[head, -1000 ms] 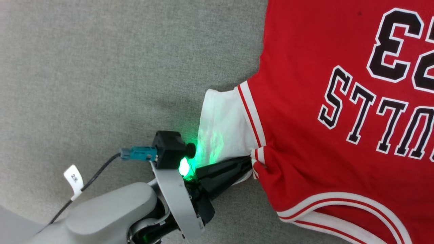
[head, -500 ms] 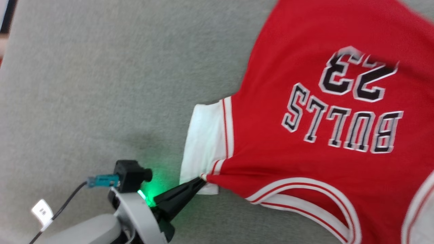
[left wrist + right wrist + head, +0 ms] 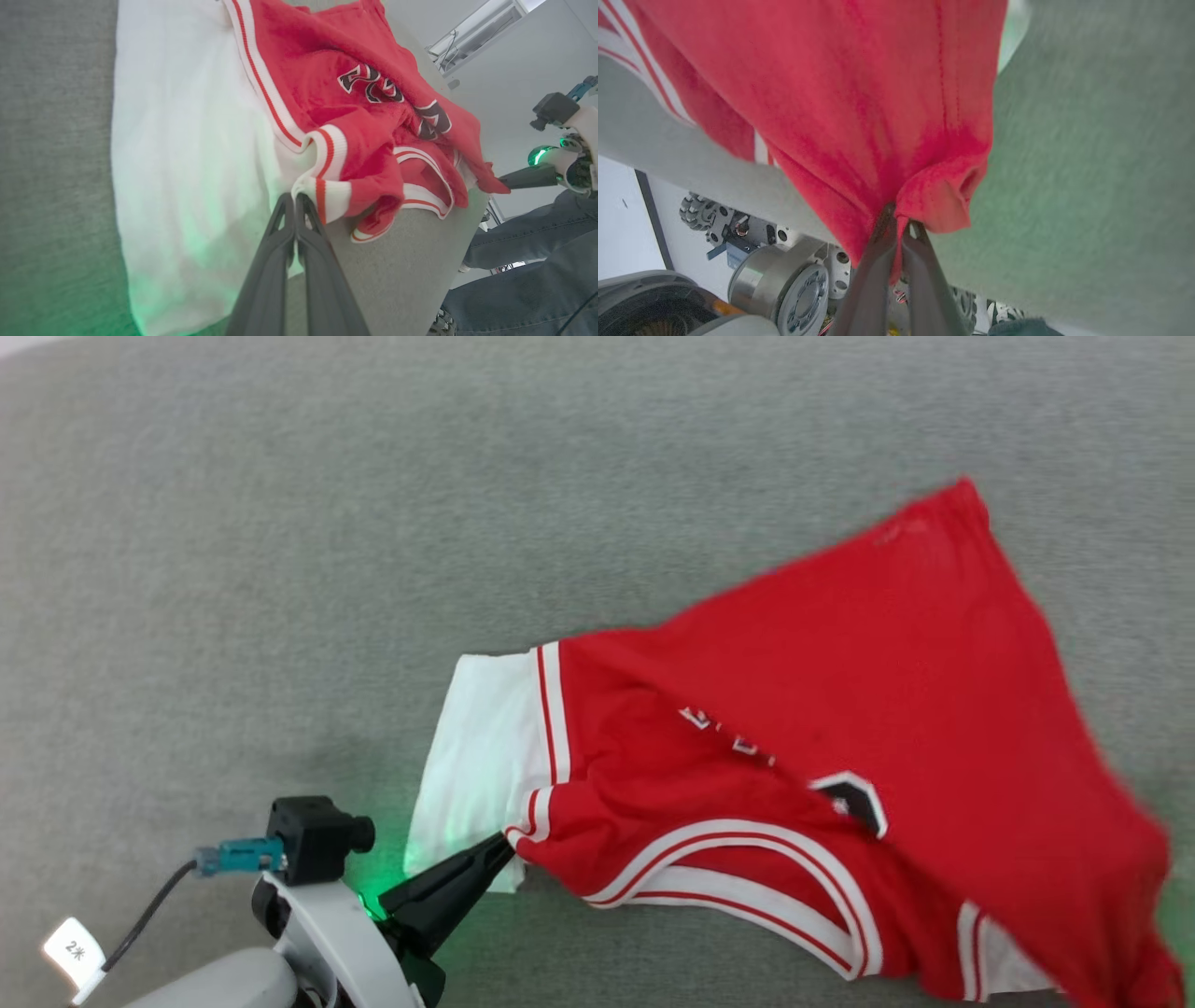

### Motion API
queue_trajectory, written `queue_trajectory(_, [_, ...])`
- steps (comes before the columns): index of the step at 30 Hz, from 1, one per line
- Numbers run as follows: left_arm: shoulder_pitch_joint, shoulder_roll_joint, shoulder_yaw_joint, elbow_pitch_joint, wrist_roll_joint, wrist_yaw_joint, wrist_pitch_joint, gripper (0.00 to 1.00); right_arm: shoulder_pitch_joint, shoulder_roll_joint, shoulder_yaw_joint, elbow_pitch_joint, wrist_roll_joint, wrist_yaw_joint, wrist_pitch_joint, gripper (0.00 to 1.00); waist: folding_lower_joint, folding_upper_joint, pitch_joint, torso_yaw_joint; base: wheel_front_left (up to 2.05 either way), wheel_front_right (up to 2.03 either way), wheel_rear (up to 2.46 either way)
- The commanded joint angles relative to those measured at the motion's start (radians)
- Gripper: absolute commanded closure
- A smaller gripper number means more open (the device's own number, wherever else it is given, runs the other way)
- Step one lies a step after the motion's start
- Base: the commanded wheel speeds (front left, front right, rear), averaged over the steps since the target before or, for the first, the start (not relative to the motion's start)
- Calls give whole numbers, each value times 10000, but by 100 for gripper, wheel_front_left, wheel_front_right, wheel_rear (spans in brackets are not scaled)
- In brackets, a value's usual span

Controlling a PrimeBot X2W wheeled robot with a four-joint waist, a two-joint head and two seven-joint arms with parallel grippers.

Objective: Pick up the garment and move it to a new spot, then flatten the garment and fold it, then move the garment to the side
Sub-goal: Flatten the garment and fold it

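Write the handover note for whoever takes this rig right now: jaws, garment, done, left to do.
Left gripper: jaws shut on the garment at the corner beside its white sleeve.
Right gripper: jaws shut on a bunched red edge of it.
Garment: rumpled and doubled over on the grey surface, lettering mostly hidden.
Done: both grips taken.
To do: set it at the new spot, flatten, fold, move aside.
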Motion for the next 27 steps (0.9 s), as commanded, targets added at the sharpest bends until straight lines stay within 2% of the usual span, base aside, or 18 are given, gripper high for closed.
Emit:
queue_trajectory(1, [117,10,58,-4,68,29,11,100,358,182,87,-274,-61,-7,-54,100,0,0,-194,-302,0,0,0])
queue_trajectory(4, [141,35,69,17,88,29,11,100,830,477,305,-483,-158,-7,-269,100,0,0,-211,-418,0,0,0])
queue_trajectory(8, [228,71,129,24,50,30,10,100,783,566,669,-439,-408,-7,-707,100,0,0,-264,-555,0,0,0])
queue_trajectory(9, [250,81,136,20,54,30,10,100,669,589,674,-402,-519,-7,-916,58,0,0,-280,-580,0,0,0])
queue_trajectory(10, [272,89,139,28,59,30,10,100,546,583,656,-377,-620,-7,-1121,7,0,0,-309,-601,0,0,0])
queue_trajectory(11, [283,98,138,29,65,30,10,100,467,536,617,-395,-679,-7,-1307,0,0,0,-337,-616,0,0,0])
queue_trajectory(17, [395,-61,212,-16,139,30,10,100,397,202,-461,-1126,-296,-7,-1213,0,0,0,-517,-492,0,0,0])
queue_trajectory(22, [333,-422,228,-90,300,30,10,100,-898,-154,-1560,-1234,-402,-7,-1327,0,0,0,-476,-100,0,0,0])
queue_trajectory(24, [240,-566,205,-93,358,30,11,100,-1875,-328,-1311,-877,-763,-7,-1646,0,0,0,-372,60,0,0,0])
queue_trajectory(27, [118,-766,120,2,456,30,9,100,-3440,-648,-272,56,-1571,-7,-2189,0,0,0,-224,307,0,0,0])
